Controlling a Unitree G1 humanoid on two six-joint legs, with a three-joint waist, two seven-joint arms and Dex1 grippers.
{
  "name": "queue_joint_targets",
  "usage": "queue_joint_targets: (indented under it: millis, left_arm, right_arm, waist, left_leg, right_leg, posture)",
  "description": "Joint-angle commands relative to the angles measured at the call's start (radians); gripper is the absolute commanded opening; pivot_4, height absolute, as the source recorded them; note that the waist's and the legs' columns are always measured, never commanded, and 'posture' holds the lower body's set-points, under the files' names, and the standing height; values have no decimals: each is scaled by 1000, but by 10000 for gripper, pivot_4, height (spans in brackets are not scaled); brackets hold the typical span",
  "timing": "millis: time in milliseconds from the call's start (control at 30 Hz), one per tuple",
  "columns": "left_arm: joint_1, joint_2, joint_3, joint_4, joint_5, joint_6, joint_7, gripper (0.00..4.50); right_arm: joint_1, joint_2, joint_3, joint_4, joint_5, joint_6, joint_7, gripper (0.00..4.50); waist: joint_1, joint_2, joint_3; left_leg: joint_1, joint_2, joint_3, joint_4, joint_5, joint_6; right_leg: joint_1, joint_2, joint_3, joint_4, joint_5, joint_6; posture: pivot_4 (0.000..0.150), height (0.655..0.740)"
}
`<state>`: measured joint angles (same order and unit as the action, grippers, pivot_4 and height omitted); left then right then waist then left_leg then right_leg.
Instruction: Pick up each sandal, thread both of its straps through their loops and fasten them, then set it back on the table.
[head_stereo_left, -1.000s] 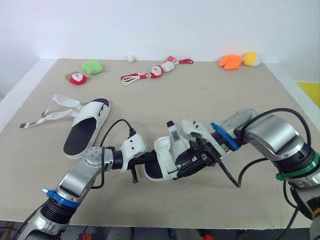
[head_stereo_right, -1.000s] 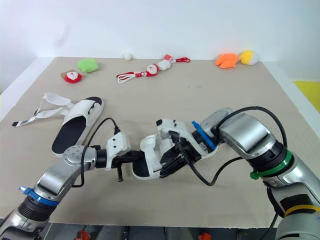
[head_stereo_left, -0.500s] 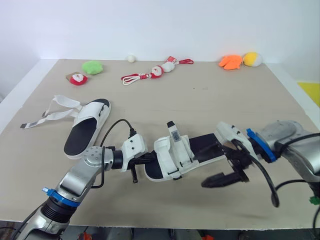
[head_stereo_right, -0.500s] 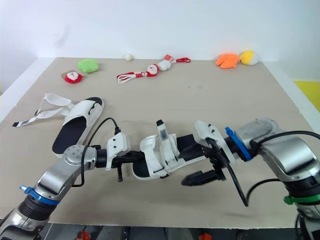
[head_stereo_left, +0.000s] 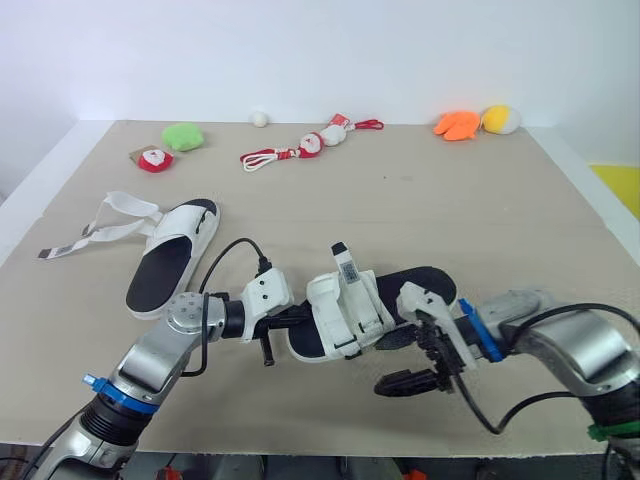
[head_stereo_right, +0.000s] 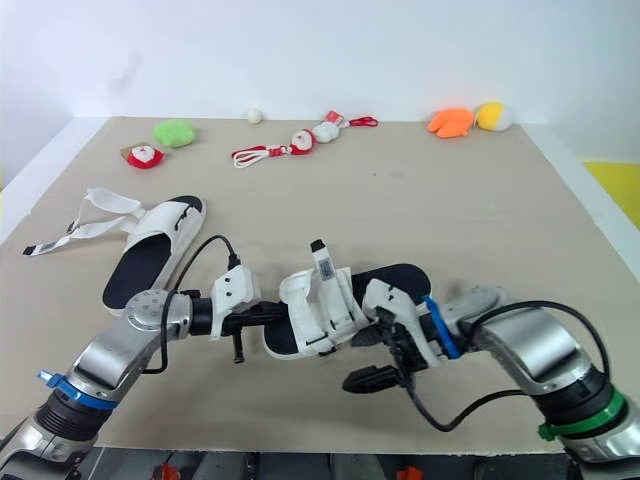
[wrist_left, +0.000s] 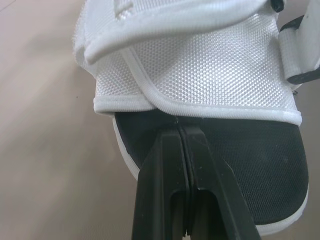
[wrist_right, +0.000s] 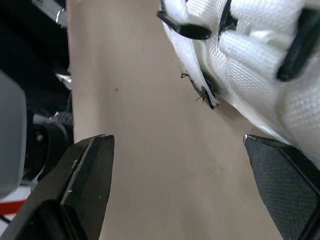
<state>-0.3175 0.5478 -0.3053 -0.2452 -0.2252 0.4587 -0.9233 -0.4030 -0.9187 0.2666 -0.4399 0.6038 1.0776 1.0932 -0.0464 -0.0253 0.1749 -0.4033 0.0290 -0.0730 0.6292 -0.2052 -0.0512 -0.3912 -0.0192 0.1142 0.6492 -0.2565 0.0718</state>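
Note:
A white sandal (head_stereo_left: 345, 310) with a black sole lies mid-table, one strap end (head_stereo_left: 340, 262) sticking up. My left gripper (head_stereo_left: 287, 322) is shut on its toe end; in the left wrist view the fingers (wrist_left: 165, 165) meet at the sole's rim under the white upper (wrist_left: 200, 65). My right gripper (head_stereo_left: 398, 361) stands open beside the sandal's near side, touching nothing; the right wrist view has its fingertips (wrist_right: 90, 165) wide apart with the sandal (wrist_right: 250, 60) ahead. A second sandal (head_stereo_left: 172, 255) lies at the left with loose straps (head_stereo_left: 100, 225).
Along the table's far side lie a green plush (head_stereo_left: 183, 136), a red Santa toy (head_stereo_left: 155, 160), a red-and-white cord with Santa figures (head_stereo_left: 310, 146), a white ball (head_stereo_left: 259, 119), and orange (head_stereo_left: 458, 124) and yellow (head_stereo_left: 500, 119) plush toys.
My right gripper came off the sandal's straps, swung out to the right with its fingers open, then came back to the sandal's near side. The left gripper kept its hold.

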Motion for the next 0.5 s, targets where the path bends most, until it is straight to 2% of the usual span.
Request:
queue_joint_targets:
  millis: [33, 200, 300, 500]
  left_arm:
    - [44, 20, -61, 40, 25, 46, -23, 0]
    - [37, 17, -63, 46, 24, 45, -23, 0]
    - [37, 16, -64, 46, 24, 46, -24, 0]
    - [41, 14, -68, 45, 25, 45, -21, 0]
  right_arm:
    - [-6, 56, -60, -47, 73, 69, -57, 44444]
    - [-26, 150, -114, -75, 165, 171, -129, 44444]
    - [-31, 183, -133, -96, 204, 209, -156, 38134]
    - [-46, 211, -148, -107, 254, 249, -209, 8717]
  waist:
    - [-3, -2, -1]
    - [-4, -2, -1]
    - [-4, -1, -2]
    - [-1, 0, -2]
  left_leg:
    - [0, 1, 0, 0, 0, 0]
    - [1, 4, 0, 0, 0, 0]
    - [2, 5, 0, 0, 0, 0]
    - [-1, 3, -1, 0, 0, 0]
  right_leg:
    - [0, 1, 0, 0, 0, 0]
    - [0, 4, 0, 0, 1, 0]
    - [0, 5, 0, 1, 2, -1]
    - [0, 4, 0, 0, 0, -2]
  posture:
    - [1500, 7400]
    - [1500, 7400]
    - [1500, 7400]
    - [1500, 7400]
